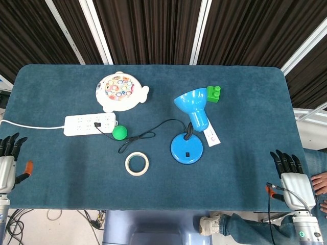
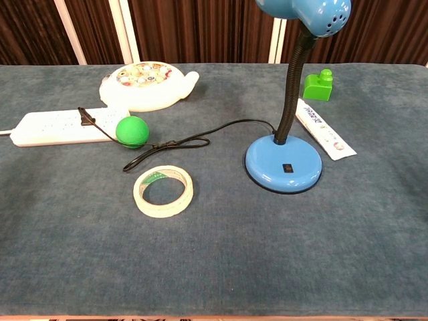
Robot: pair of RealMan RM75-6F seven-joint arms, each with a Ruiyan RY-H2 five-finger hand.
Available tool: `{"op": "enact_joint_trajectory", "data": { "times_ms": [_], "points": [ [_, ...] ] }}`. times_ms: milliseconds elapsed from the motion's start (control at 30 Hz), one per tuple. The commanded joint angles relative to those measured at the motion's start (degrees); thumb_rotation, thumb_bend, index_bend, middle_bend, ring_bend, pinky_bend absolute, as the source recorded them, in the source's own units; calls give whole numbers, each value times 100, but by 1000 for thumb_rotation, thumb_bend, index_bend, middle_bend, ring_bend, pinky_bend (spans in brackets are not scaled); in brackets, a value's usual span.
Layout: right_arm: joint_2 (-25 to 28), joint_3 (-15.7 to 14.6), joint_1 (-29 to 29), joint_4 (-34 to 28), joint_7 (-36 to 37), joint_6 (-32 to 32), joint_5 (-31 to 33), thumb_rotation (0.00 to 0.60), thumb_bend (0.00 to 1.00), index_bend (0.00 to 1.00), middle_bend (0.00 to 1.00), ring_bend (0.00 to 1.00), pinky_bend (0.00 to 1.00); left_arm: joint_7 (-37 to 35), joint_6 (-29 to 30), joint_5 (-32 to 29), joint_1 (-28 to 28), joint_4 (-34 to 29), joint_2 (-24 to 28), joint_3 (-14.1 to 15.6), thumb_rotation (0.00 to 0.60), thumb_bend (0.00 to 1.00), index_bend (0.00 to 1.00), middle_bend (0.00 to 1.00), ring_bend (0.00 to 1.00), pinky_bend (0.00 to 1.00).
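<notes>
Left hand (image 1: 7, 166) and right hand (image 1: 292, 179) lying empty, fingers apart, well either side of blue lamp (image 1: 188, 148); tape roll (image 1: 137, 164) sitting left of lamp

One blue lamp (image 1: 188, 133), one power strip (image 1: 90, 124), one green ball (image 1: 119, 132), one tape roll (image 1: 137, 164), one fish toy (image 1: 120, 91), one green block (image 1: 213, 93), one tube (image 1: 211, 136)

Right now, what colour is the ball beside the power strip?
Green. The ball lies by the white power strip; the chest view shows it best.
</notes>
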Motion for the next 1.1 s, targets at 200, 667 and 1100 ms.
{"op": "enact_joint_trajectory", "data": {
  "times_ms": [200, 667, 1100],
  "points": [
    [-15, 24, -18, -6, 20, -11, -58, 600, 237, 18, 62, 67, 17, -12, -10, -11, 0, 0, 2, -4, 600, 446, 151, 29, 0, 0],
    [-208, 370, 1017, -888, -901, -1721, 746, 600, 283, 1, 444, 507, 398, -3, -64, -64, -33, -42, -25, -27, 600, 446, 151, 29, 0, 0],
    [-1425, 938, 2312, -655, -2284, -2715, 2692, 600, 398, 0, 576, 624, 601, -138, -167, -192, -47, -74, 33, -59, 600, 446, 151, 29, 0, 0]
  ]
}}
